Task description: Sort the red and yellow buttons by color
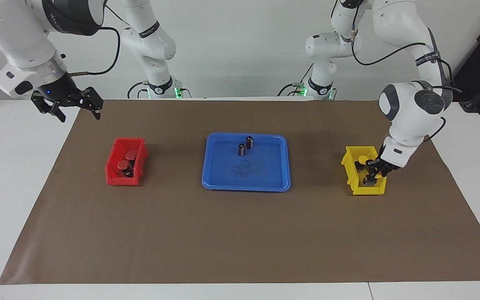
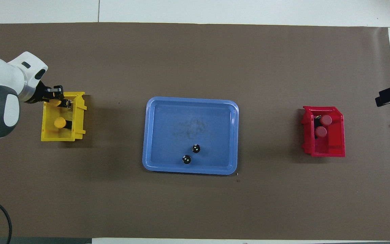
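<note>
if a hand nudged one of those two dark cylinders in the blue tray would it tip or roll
Probably tips easily: each dark cylinder stands upright, taller than wide, on a small base. Once down, its round body would likely roll. The blue tray has a raised rim that should stop it. It looks small, so probably light.

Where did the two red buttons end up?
Both red buttons sit side by side in the red bin, toward the right arm's end of the table, beside the blue tray.

bright, even light from above; soft short shadows beside the bins (image 1: 126, 162), everything sharp, no glare.
</note>
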